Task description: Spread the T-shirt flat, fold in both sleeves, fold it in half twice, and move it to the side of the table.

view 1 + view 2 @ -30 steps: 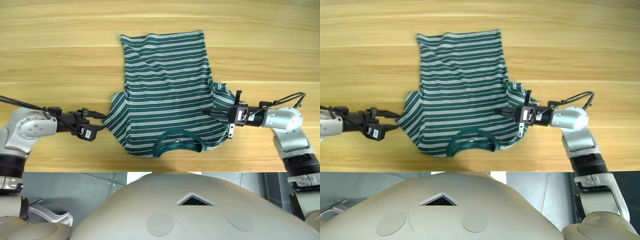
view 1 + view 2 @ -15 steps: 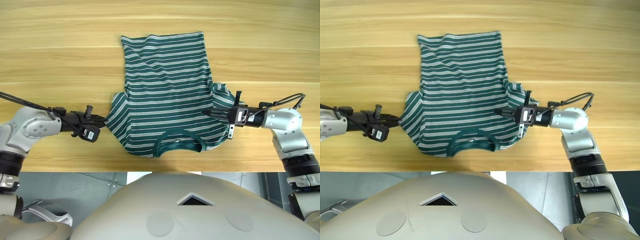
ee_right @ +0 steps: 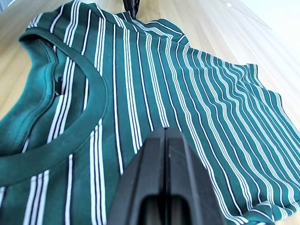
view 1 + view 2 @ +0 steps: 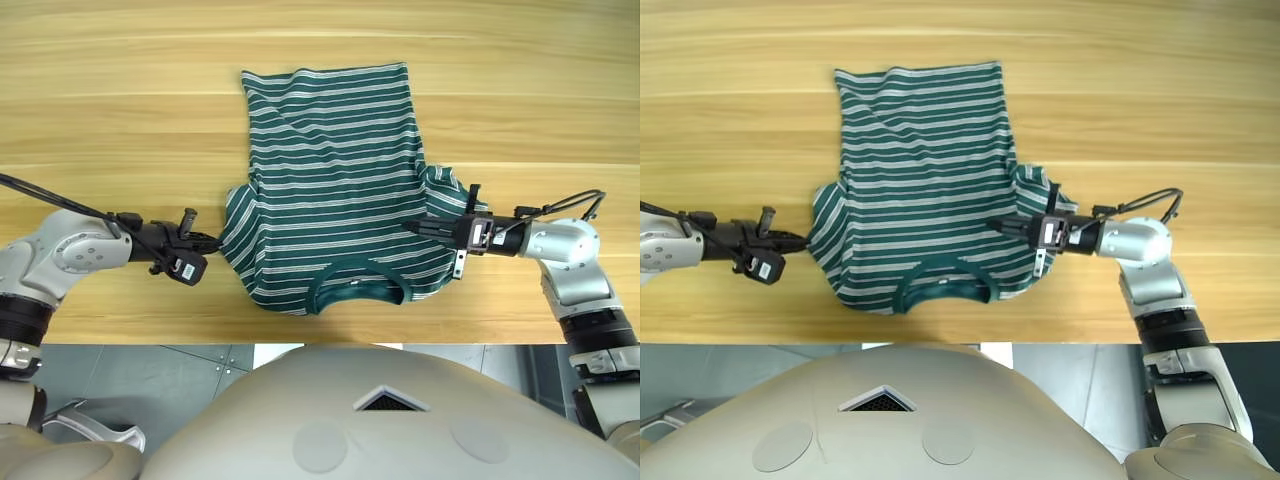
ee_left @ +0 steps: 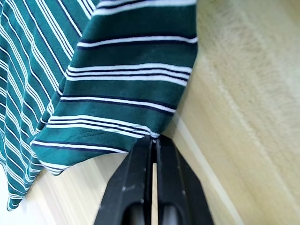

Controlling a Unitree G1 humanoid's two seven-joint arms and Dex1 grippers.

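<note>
Left gripper (image 4: pixel 212 242) is seen low over the table (image 4: pixel 110 110) at the near left, fingers closed on the hem of the left-side sleeve (image 5: pixel 131 93). That sleeve is tucked against the body of the T-shirt (image 4: pixel 335 160). T-shirt is laid at table centre, hem far, collar (image 4: pixel 358 287) near, fabric wrinkled at the far left corner. Right-side sleeve (image 4: pixel 447 187) is bunched against the body. Right gripper (image 4: pixel 412 227) is placed over the chest just right of the collar, fingers pressed together; whether fabric is pinched cannot be told.
</note>
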